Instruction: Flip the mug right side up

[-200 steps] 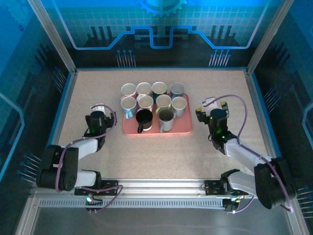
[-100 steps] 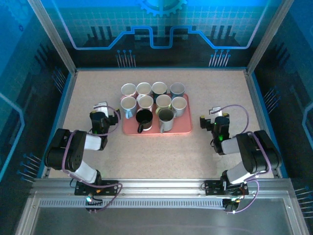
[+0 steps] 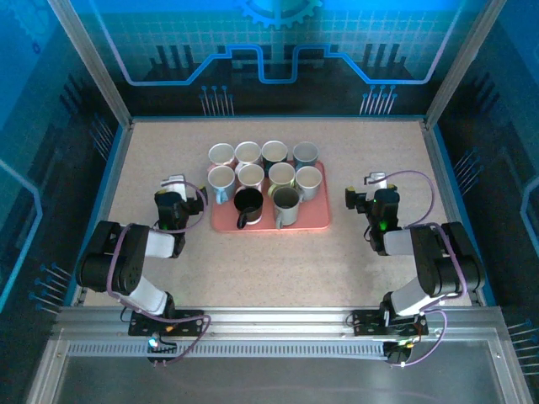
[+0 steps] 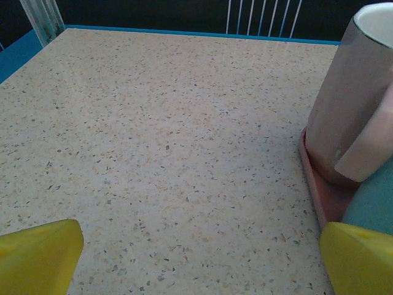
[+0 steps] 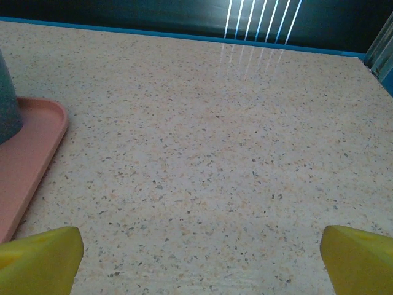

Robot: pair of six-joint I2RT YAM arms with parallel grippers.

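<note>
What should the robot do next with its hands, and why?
Probably just park both arms at rest. From above, every mug on the pink tray seems to show its open mouth upward, so none looks left to flip. The left hand and right hand are open, empty, and off to the tray's sides.

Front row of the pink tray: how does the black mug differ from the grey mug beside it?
The black mug is dark inside and out and sits left; the grey mug is paler and sits right. Both stand open end up on the pink tray.
</note>
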